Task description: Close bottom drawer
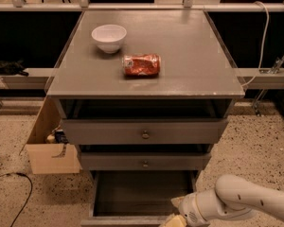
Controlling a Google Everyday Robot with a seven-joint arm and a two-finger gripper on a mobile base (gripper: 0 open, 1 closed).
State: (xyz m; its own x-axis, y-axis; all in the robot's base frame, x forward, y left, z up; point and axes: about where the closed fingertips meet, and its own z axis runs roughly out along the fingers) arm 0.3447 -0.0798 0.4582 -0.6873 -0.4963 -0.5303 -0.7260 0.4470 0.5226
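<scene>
Grey bottom drawer [141,194] stands open; gripper [176,217] at its front right corner, open, not clenched.

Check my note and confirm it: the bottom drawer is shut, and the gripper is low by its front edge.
Not quite. The camera view shows the bottom drawer pulled out, its dark inside exposed. The gripper is indeed low by its front edge.

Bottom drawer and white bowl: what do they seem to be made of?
Bottom drawer: probably painted wood or laminate, matte grey, with a dark floor. White bowl: likely ceramic or plastic, smooth, evenly white. The gripper is at the drawer's front right corner.
</scene>
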